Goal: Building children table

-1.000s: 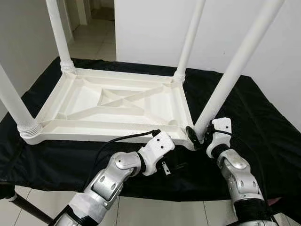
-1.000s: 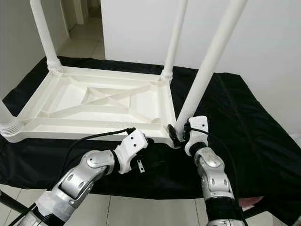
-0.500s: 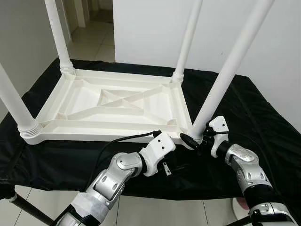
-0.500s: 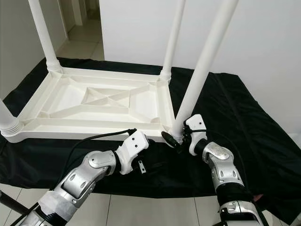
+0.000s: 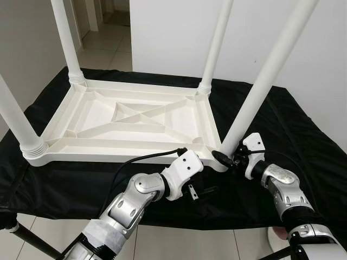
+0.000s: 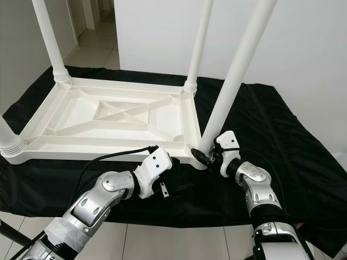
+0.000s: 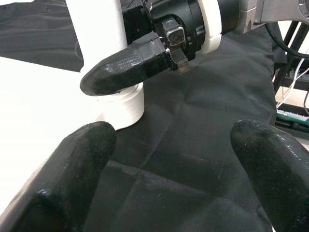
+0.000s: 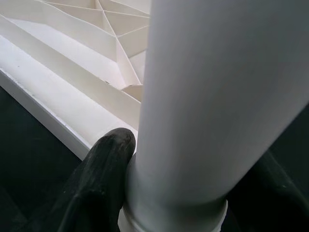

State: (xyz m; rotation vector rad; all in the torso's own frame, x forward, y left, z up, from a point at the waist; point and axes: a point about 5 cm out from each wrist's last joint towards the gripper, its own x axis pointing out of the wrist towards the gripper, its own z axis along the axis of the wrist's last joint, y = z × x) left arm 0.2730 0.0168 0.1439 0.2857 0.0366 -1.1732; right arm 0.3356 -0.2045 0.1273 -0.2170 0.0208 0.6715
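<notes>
A: We start with the big black cloth-covered work surface [image 5: 303, 130]. On it lies our upside-down white plastic children's table top [image 5: 130, 116], ribbed underside facing up, four white round plastic legs standing out of its corners.

B: The near-right white leg [image 5: 260, 81] is the one we care about. It leans a little against the others, and its foot sits at the near-right corner socket [image 7: 120, 104], at the table's edge closest to us.

A: Our right gripper [image 5: 226, 158] is down at the base of that leg. In the right wrist view one black finger [image 8: 104, 183] presses against the leg just above the collar, with the other dark shape on the far side, so we judge it clamped around the leg.

B: And our left gripper [image 5: 203, 190] hovers just beside, low over the cloth near the same corner. In its wrist view the two fingertips [image 7: 72, 169] stand wide apart with nothing between them.

A: So we are on the last leg, seating or tightening it, we judge.

B: Next we would need to bring the leg upright and turn or press it home. The left gripper could brace the table edge so the top does not slide on the cloth.
</notes>
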